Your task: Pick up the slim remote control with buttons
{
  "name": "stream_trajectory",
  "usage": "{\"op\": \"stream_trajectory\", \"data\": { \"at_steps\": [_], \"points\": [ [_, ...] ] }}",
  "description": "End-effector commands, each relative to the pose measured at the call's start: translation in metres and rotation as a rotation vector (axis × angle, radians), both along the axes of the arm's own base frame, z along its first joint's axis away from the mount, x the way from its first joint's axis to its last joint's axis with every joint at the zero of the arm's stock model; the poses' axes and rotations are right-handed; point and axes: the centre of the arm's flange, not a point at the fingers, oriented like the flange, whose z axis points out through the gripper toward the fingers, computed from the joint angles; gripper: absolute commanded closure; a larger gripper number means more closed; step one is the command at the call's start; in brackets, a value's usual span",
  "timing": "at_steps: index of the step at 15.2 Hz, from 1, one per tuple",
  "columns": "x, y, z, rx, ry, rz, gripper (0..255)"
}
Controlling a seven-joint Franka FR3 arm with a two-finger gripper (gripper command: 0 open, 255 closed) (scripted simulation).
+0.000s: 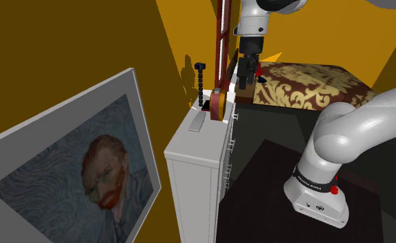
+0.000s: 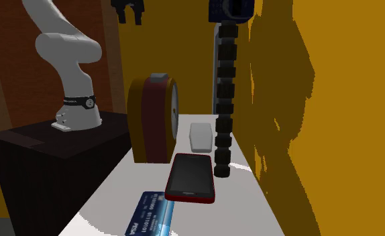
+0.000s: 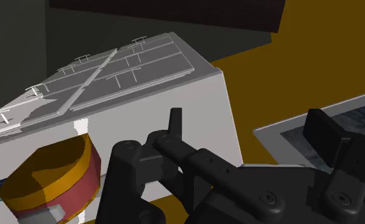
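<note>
**Desk:** What does the shoulder view give you?

**Operator:** I see the gripper [image 1: 245, 77] hanging high, its fingers apart and nothing between them. Well below it the remote [image 1: 196, 122], a slim pale grey slab, lies flat on the white dresser [image 1: 192, 146]. A round brown and gold thing [image 1: 217, 105] stands on that top between gripper and remote, and a black jointed stalk [image 1: 202, 83] rises by the wall.

**Desk:** And the second exterior view?

**Operator:** There I have the gripper at the top edge, fingers pointing down and parted, touching nothing. The remote lies far below it, past the round thing and just beside the stalk. A red-edged phone [image 2: 191, 178] and a blue card [image 2: 151, 214] lie on the same top, also well below the gripper and apart from the remote.

**Desk:** Wrist view?

**Operator:** I look along the black fingers, which stand apart with nothing clasped. Beyond them are the dresser's drawer fronts, the round thing below the gripper, and a framed painting [image 3: 360, 109] off to one side.
</note>
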Motion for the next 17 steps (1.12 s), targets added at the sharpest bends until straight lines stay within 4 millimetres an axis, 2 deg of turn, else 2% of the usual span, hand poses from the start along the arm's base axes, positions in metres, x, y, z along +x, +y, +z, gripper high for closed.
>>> {"op": "stream_trajectory", "data": {
  "at_steps": [1, 9, 17],
  "points": [
    [0.0, 0.0, 0.0, 0.0, 0.0, 0.0, 0],
    [0.075, 0.02, -0.066, -0.037, 0.005, -0.29, 0],
    [0.151, 0.016, -0.134, -0.074, 0.01, -0.58, 0]
  ]
}}
